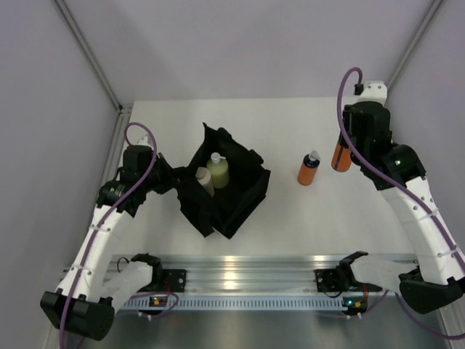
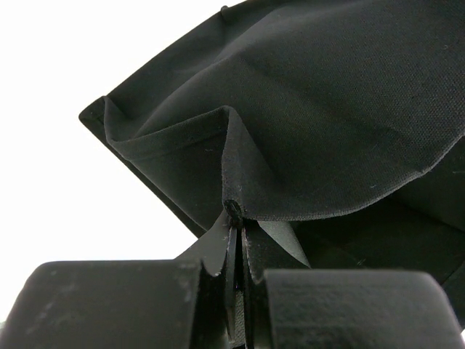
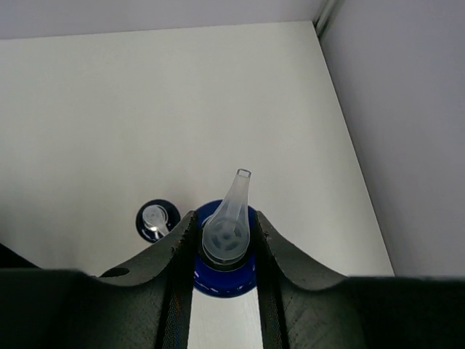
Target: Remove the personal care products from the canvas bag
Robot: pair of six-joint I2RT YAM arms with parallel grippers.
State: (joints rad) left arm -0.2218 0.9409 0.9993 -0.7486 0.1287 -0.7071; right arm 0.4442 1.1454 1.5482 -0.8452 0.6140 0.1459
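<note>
Your right fingers [image 3: 265, 240] are clamped on the dark-blue neck of an orange bottle [image 1: 338, 157], just under its translucent cap. They hold it upright near the far right corner of the table [image 1: 290, 218]; whether its base touches down I cannot tell. Your left fingers [image 2: 236, 233] are pressed together on a fold in the rim of the canvas bag [image 1: 240, 193].

The pale yellow-green bottle [image 1: 218, 171] and the beige bottle [image 1: 204, 179] stand upright inside the bag, just past that pinch.

Expect these bottles to be light, rigid and smooth. A round body may slip, so take each at the neck below the cap.

The bag is soft; its walls will probably sag inward over the bottles if you let the rim go.

The second orange bottle [image 1: 309, 169] stands just beside your right fingers, on the bag side. It looks tippy, so mind it when you let go and pull away.
</note>
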